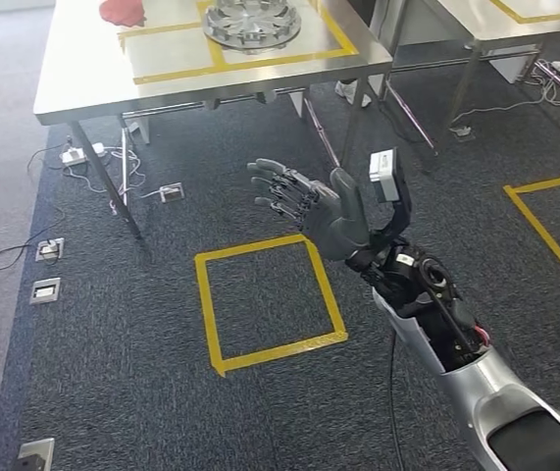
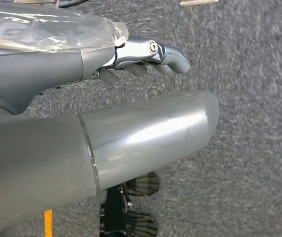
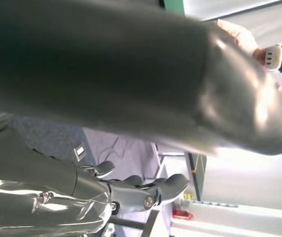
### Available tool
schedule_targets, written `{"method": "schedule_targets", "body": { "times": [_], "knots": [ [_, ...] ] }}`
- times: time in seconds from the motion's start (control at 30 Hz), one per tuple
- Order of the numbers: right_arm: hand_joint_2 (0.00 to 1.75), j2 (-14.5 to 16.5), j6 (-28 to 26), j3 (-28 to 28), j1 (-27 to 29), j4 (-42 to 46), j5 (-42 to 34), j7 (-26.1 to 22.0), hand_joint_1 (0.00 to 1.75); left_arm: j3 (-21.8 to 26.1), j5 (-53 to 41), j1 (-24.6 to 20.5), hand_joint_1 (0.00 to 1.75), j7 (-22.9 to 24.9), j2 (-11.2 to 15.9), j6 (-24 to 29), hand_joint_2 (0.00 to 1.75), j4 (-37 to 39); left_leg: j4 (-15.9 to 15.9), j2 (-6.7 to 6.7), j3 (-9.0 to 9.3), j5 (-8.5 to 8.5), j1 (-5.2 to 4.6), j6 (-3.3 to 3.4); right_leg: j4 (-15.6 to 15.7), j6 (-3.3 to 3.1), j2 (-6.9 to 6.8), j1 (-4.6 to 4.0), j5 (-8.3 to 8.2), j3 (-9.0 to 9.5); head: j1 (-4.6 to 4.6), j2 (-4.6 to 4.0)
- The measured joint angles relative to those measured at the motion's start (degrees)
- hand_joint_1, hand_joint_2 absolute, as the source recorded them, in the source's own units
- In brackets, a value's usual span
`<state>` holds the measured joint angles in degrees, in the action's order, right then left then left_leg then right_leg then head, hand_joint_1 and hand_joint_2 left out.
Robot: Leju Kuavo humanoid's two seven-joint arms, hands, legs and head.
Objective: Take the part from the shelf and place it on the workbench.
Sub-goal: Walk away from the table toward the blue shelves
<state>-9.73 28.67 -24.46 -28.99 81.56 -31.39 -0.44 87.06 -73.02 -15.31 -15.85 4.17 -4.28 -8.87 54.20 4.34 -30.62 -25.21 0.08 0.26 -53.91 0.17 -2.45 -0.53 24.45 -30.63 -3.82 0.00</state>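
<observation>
Over on the far left of the head view, small metal floor boxes (image 1: 45, 289) sit in the grey carpet (image 1: 114, 334), and thin cables (image 1: 10, 250) lie near them. At the upper left stands a shiny metal workbench (image 1: 76, 69) with yellow tape lines on its top. A red cloth (image 1: 123, 12) lies at the top edge of the bench. Just to its right, near the top middle of the picture, the round silver part (image 1: 253, 22) rests on the bench, inside the yellow lines.

Lower down, in the middle of the picture, a yellow tape square (image 1: 271, 302) is stuck on the carpet. Above its right corner hangs the right hand (image 1: 314, 204), well below the bench and apart from the part. Its fingers (image 1: 277, 186) are stretched out and spread, pointing left, and it holds nothing. Behind the hand sits a small white and black box (image 1: 384, 177) on the wrist. The silver right arm (image 1: 498, 402) runs down to the lower right corner.

At the right edge, another yellow tape shape (image 1: 550, 221) lies on the carpet, and a second table (image 1: 528, 20) stands at the upper right.

In the left wrist view, the left hand (image 2: 94, 143) hangs over the grey carpet. Its thumb and a finger (image 2: 169, 57) lie straight, with nothing between them.
</observation>
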Motion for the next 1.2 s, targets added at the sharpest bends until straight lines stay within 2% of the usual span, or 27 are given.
{"method": "schedule_targets", "body": {
  "times": [0.03, 0.1, 0.17, 0.2, 0.23, 0.27, 0.3, 0.33, 0.4, 0.47, 0.53, 0.6, 0.67, 0.7, 0.73, 0.77, 0.8, 0.83, 0.87, 0.93, 0.97, 1.03, 1.07, 1.1, 1.13, 1.17, 1.2],
  "knots": [
    [0.00, 0.00, -0.03, 0.10, 0.07, 0.10, 0.01, 0.00, 0.00, 0.00, -0.01, -0.05, 0.00, 0.00, -0.01, 0.00, 0.00, 0.00, 0.11, 0.24, 0.01, -0.20, 0.05, -0.30, 0.20, -0.28, 0.53, 0.13, -0.22, -0.01, 0.07, 0.00],
    [0.00, 0.00, -0.07, 0.33, 0.02, 0.30, 0.01, -0.02, 0.00, 0.00, -0.01, -0.11, 0.00, 0.00, -0.01, 0.00, 0.00, 0.00, 2.60, -1.08, -1.00, -2.06, 0.21, -0.96, 0.68, -0.99, 1.58, 0.48, -0.74, 0.01, 0.35, 0.00],
    [0.00, 0.00, -0.10, 0.40, 0.06, 0.47, 0.03, -0.02, 0.00, 0.00, -0.01, -0.06, 0.00, 0.00, 0.06, 0.00, 0.00, 0.00, 9.73, -3.21, -4.41, -5.86, 0.44, -1.45, 0.85, -1.43, 2.61, 0.62, -1.09, -0.23, 1.12, 0.00],
    [0.00, 0.00, -0.17, 0.41, 0.18, 0.51, 0.15, 0.01, 0.00, 0.00, -0.01, 0.01, 0.00, 0.00, 0.09, 0.00, 0.00, 0.00, 13.87, -3.67, -6.50, -7.50, 0.49, -1.62, 0.82, -1.50, 3.20, 0.61, -1.20, -0.43, 1.54, 0.00],
    [0.00, 0.00, -0.25, 0.44, 0.32, 0.53, 0.32, 0.03, 0.00, 0.00, -0.01, 0.07, 0.00, 0.00, 0.10, 0.00, 0.00, 0.00, 16.72, -3.84, -8.00, -8.21, 0.53, -1.74, 0.76, -1.50, 3.84, 0.61, -1.28, -0.58, 1.87, 0.00],
    [0.00, 0.00, -0.34, 0.47, 0.41, 0.53, 0.49, 0.05, 0.00, 0.00, -0.01, 0.13, 0.00, 0.00, 0.10, 0.00, 0.00, 0.00, 17.47, -3.91, -8.49, -7.78, 0.58, -1.79, 0.69, -1.45, 4.51, 0.61, -1.35, -0.68, 2.10, 0.00],
    [0.00, 0.00, -0.45, 0.52, 0.46, 0.54, 0.66, 0.06, 0.00, 0.00, -0.01, 0.15, 0.00, 0.00, 0.10, 0.00, 0.00, 0.00, 15.76, -4.04, -7.77, -6.25, 0.67, -1.78, 0.60, -1.39, 5.19, 0.62, -1.41, -0.74, 2.24, 0.00],
    [0.00, 0.00, -0.52, 0.57, 0.48, 0.56, 0.79, 0.07, 0.00, 0.00, -0.01, 0.15, 0.00, 0.00, 0.13, 0.00, 0.00, 0.00, 11.96, -4.53, -5.97, -4.02, 0.82, -1.73, 0.49, -1.29, 5.83, 0.63, -1.44, -0.76, 2.35, 0.00],
    [0.00, 0.00, -0.66, 0.74, 0.47, 0.66, 1.18, 0.07, 0.00, 0.00, -0.08, 0.10, 0.00, 0.00, 0.18, 0.00, 0.00, 0.00, 3.90, -6.77, -2.15, -0.77, 1.17, -1.45, 0.18, -0.87, 7.07, 0.53, -1.45, -1.02, 2.53, 0.00],
    [0.00, 0.00, -0.78, 0.90, 0.49, 0.84, 1.70, 0.08, 0.00, 0.00, -0.16, 0.11, 0.00, 0.01, 0.17, 0.00, 0.00, 0.00, 0.66, -7.80, -0.66, -0.06, 1.15, -0.96, 0.03, -0.16, 8.23, 0.51, -1.60, -1.46, 2.48, 0.00],
    [0.00, -0.06, -0.99, 1.09, 0.62, 1.02, 2.10, 0.10, 0.00, 0.00, -0.18, 0.04, 0.00, 0.02, 0.09, 0.00, 0.00, 0.00, 0.45, -6.60, -0.63, 0.14, 1.04, -0.29, 0.06, 0.54, 8.99, 0.64, -1.79, -1.80, 2.35, 0.00],
    [0.00, -0.18, -1.20, 1.37, 0.71, 1.22, 2.58, 0.10, 0.00, 0.00, -0.19, -0.09, 0.00, 0.02, 0.02, 0.01, 0.00, 0.00, 0.09, -5.34, -0.54, 0.43, 1.18, 0.50, -2.08, 1.09, 7.01, 0.60, -0.29, -2.86, 2.03, 0.00],
    [0.00, -0.23, -1.26, 1.50, 0.80, 1.41, 2.95, 0.10, 0.00, 0.00, -0.20, -0.02, 0.00, 0.02, 0.02, 0.02, 0.00, 0.00, -0.08, -4.02, -0.52, 0.51, 1.13, 0.99, -9.21, 1.56, 4.01, 0.67, 3.71, -5.94, 1.45, 0.00],
    [0.00, -0.23, -1.27, 1.50, 0.92, 1.47, 3.00, 0.10, 0.00, 0.00, -0.21, 0.08, 0.00, 0.02, 0.02, 0.02, 0.00, 0.00, -0.07, -3.38, -0.54, 0.49, 1.06, 1.06, -13.64, 1.78, 3.36, 0.83, 5.72, -7.87, 1.19, 0.00],
    [0.00, -0.24, -1.32, 1.51, 1.07, 1.49, 3.00, 0.12, 0.00, 0.00, -0.21, 0.17, 0.00, 0.02, 0.01, 0.02, 0.00, 0.00, -0.06, -2.73, -0.55, 0.47, 1.02, 1.06, -17.04, 1.96, 3.10, 0.97, 6.93, -9.31, 1.00, 0.00],
    [0.00, -0.25, -1.36, 1.52, 1.20, 1.49, 3.00, 0.14, 0.00, 0.00, -0.21, 0.22, 0.00, 0.02, 0.01, 0.02, 0.00, 0.00, -0.04, -2.09, -0.54, 0.43, 1.00, 1.03, -18.28, 2.07, 2.95, 1.08, 6.97, -9.77, 0.80, 0.00],
    [0.00, -0.25, -1.39, 1.54, 1.27, 1.50, 3.00, 0.15, 0.00, 0.00, -0.21, 0.24, 0.00, 0.02, -0.01, 0.02, 0.00, 0.00, -0.03, -1.46, -0.49, 0.38, 1.00, 0.97, -17.14, 2.12, 2.77, 1.15, 5.95, -9.06, 0.56, 0.00],
    [0.00, -0.25, -1.42, 1.57, 1.28, 1.52, 3.00, 0.16, 0.00, 0.00, -0.21, 0.23, 0.00, 0.02, -0.03, 0.02, 0.00, 0.00, -0.02, -0.84, -0.38, 0.29, 1.01, 0.85, -13.60, 2.07, 2.30, 1.17, 4.02, -7.17, 0.29, 0.00],
    [0.00, -0.26, -1.40, 1.62, 1.24, 1.57, 3.01, 0.16, 0.00, 0.00, -0.20, 0.21, 0.00, 0.02, -0.05, 0.03, 0.00, 0.00, -0.02, -0.27, -0.22, 0.17, 0.96, 0.69, -8.97, 1.93, 1.13, 1.10, 2.03, -4.74, 0.01, 0.00],
    [0.00, -0.25, -1.37, 1.72, 1.07, 1.70, 3.11, 0.16, 0.00, 0.00, -0.17, 0.23, 0.00, 0.07, -0.08, 0.07, 0.00, 0.00, 0.11, 0.76, -0.04, -0.09, 0.59, 0.20, -1.93, 1.36, -0.94, 0.66, -0.17, -1.23, -0.42, 0.00],
    [0.00, -0.25, -1.36, 1.74, 1.02, 1.76, 3.27, 0.17, 0.00, 0.00, -0.15, 0.24, 0.00, 0.10, -0.07, 0.11, 0.00, 0.00, 0.14, 1.28, 0.02, -0.18, 0.40, -0.06, -0.63, 1.02, -1.37, 0.47, -0.33, -0.73, -0.33, 0.00],
    [0.00, -0.24, -1.50, 1.79, 0.98, 1.86, 3.60, 0.20, 0.00, 0.00, -0.11, 0.21, 0.00, 0.17, -0.06, 0.16, 0.00, 0.00, 0.04, 2.35, 0.17, -0.28, 0.34, -0.66, -0.33, 0.27, -0.23, 0.36, -0.43, -0.91, 0.08, 0.00],
    [0.00, -0.24, -1.64, 1.84, 0.95, 1.92, 3.73, 0.21, 0.00, 0.00, -0.10, 0.17, 0.00, 0.15, -0.06, 0.20, 0.00, 0.00, 0.31, 2.01, 0.20, -0.64, 0.46, -1.00, -0.17, -0.10, 0.43, 0.43, -0.61, -0.91, 0.22, 0.00],
    [0.00, -0.24, -1.86, 1.90, 0.90, 1.99, 3.75, 0.23, 0.00, 0.00, -0.09, 0.16, 0.00, 0.10, -0.07, 0.26, 0.00, 0.00, 1.45, 0.93, -0.20, -1.54, 0.61, -1.31, 0.00, -0.45, 1.02, 0.53, -0.81, -0.91, 0.31, 0.00],
    [0.00, -0.24, -2.06, 1.92, 0.89, 2.08, 3.75, 0.23, 0.00, 0.00, -0.06, 0.19, 0.00, 0.04, -0.07, 0.36, 0.00, 0.00, 3.83, -0.58, -1.21, -3.08, 0.74, -1.58, 0.17, -0.78, 1.61, 0.69, -1.01, -0.90, 0.53, 0.00],
    [0.00, -0.24, -2.21, 1.90, 1.00, 2.15, 3.85, 0.22, 0.00, 0.00, -0.01, 0.27, 0.00, -0.03, -0.02, 0.49, 0.00, 0.00, 7.59, -2.24, -2.92, -5.11, 0.84, -1.76, 0.20, -0.98, 2.20, 0.74, -1.11, -0.98, 0.91, 0.00],
    [0.00, -0.24, -2.32, 1.85, 1.22, 2.20, 4.01, 0.22, 0.00, 0.00, 0.06, 0.40, 0.00, -0.11, 0.03, 0.60, 0.00, 0.00, 11.95, -3.27, -5.04, -7.09, 0.85, -1.85, 0.19, -1.12, 2.84, 0.73, -1.18, -1.08, 1.33, 0.00]
  ]
}}
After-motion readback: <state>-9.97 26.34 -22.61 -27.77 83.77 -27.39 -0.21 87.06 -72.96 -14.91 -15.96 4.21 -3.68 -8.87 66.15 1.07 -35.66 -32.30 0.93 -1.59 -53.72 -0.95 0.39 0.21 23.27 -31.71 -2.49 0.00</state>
